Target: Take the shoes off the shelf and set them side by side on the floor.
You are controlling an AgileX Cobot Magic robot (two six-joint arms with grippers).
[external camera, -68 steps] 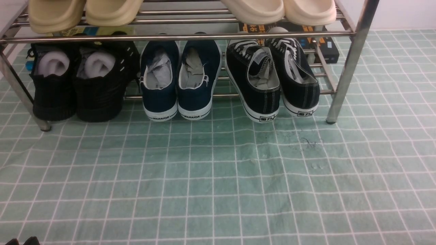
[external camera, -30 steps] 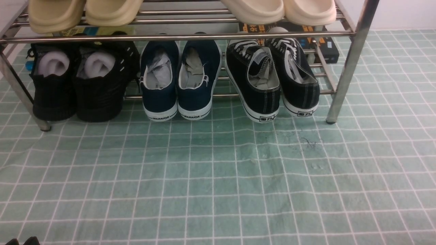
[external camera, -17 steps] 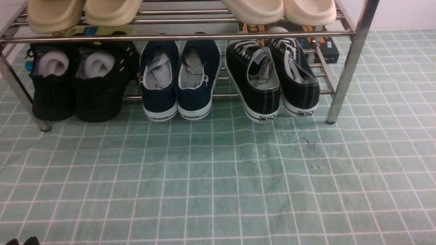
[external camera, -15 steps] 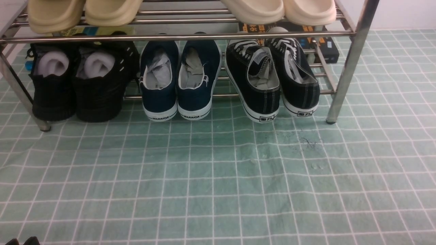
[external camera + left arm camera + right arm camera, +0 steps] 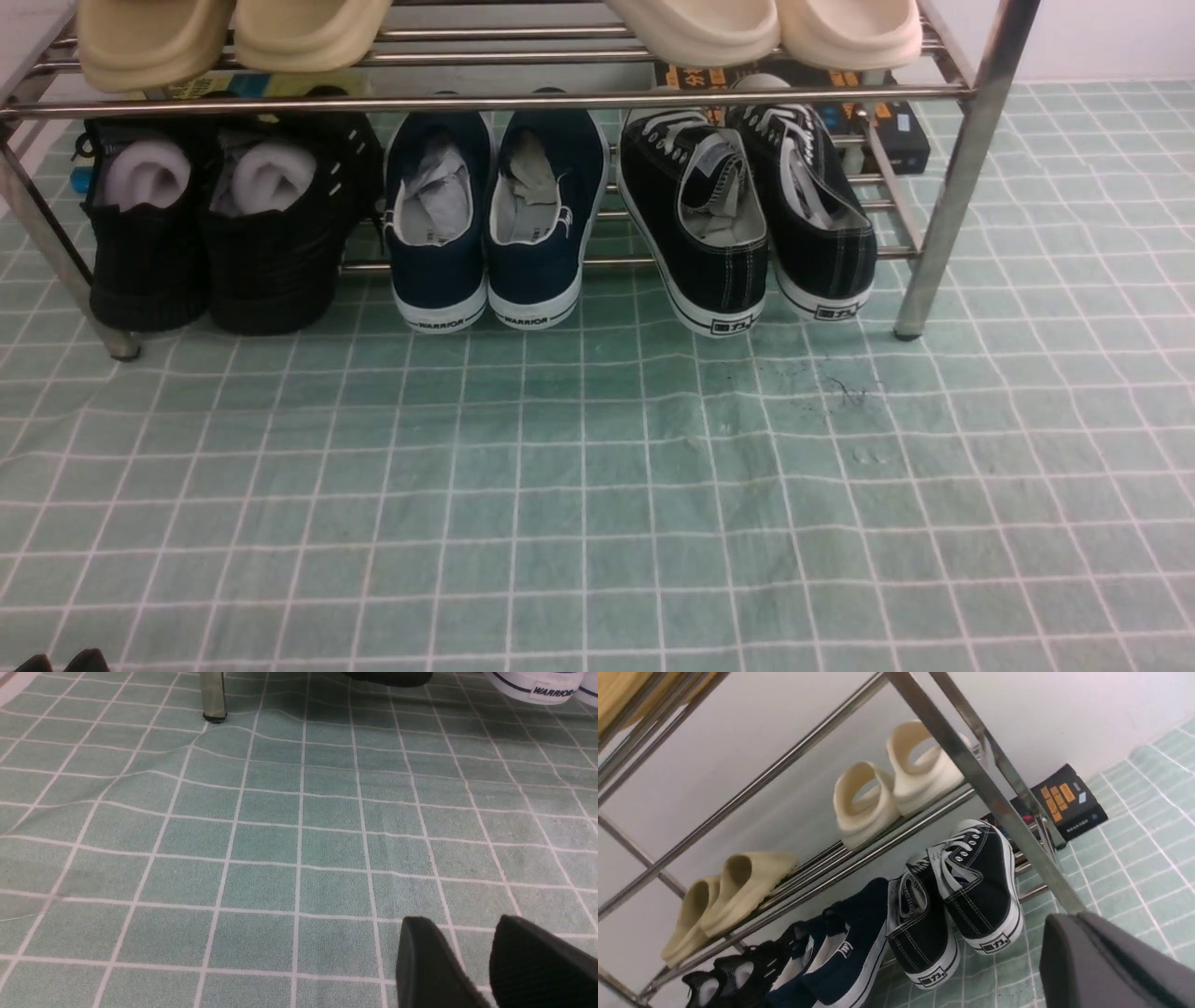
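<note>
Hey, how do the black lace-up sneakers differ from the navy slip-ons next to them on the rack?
The black sneakers have white laces; the navy slip-ons have none. The black sneakers sit skewed, the navy slip-ons straight. Both have white soles, heels facing out, on the lower tier of the shelf.

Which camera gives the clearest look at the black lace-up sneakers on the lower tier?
Right wrist view: the black lace-up sneakers show nearly whole, laces, a toe cap and heels. Front view gives mainly heels and openings; the shelf's upper bar crosses their toes. Left wrist view shows none of them.
</note>
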